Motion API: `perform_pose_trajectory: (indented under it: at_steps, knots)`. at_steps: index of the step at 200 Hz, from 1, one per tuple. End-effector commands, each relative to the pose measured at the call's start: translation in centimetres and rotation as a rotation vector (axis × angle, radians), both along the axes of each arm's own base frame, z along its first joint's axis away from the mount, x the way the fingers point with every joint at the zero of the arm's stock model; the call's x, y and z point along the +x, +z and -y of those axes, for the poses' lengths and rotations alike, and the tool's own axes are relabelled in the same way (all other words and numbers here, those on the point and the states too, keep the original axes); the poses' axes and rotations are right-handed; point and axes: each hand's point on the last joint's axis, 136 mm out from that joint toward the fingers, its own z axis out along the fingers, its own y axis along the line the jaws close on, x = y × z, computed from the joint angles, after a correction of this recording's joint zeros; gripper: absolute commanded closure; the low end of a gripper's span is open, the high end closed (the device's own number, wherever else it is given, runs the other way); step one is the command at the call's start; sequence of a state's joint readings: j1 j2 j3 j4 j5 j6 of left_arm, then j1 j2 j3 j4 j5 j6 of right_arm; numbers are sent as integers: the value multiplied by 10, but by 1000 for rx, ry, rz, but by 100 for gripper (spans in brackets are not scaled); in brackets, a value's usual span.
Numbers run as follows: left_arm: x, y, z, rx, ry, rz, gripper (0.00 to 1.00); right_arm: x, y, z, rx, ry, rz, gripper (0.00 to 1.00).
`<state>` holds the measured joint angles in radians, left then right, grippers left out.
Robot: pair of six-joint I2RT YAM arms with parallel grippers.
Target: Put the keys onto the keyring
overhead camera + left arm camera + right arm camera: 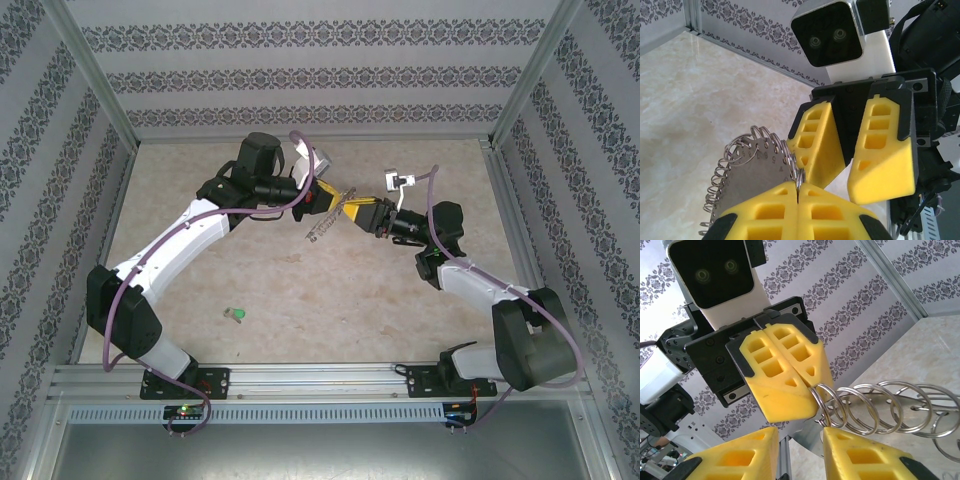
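Jaws of the left gripper [797, 196] clamp the keyring [752, 170] by its rim in midair; the right gripper [850, 180] has its jaws apart just right of it. The green key [237, 315], on the tabletop [300, 290] well apart from the keyring, looks light and slippery: pinch its head.

1. The keyring [752, 170]: its 6 o'clock part is hidden behind the left claw [797, 192].
2. From the right wrist, the keyring [890, 405] is cut off by the edge at 3 o'clock.
3. The green key [237, 316] is too small to show its blade.
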<state>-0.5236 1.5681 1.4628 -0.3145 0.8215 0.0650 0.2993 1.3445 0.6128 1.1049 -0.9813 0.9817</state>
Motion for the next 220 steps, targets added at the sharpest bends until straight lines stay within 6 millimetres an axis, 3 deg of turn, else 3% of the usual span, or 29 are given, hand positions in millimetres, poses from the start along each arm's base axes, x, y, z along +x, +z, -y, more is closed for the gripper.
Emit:
perform_pose_trajectory:
  at_steps: [1,160,220]
  knots:
    - [-8,32,2,-70,-23,75,100,-3,23,-6,26,13,95,71]
    - [-6,33,6,-121,-18,47,100,19,17,5,43,-84,75,62]
    - [-3,28,7,-119,-12,35,100,14,28,4,53,-68,106,73]
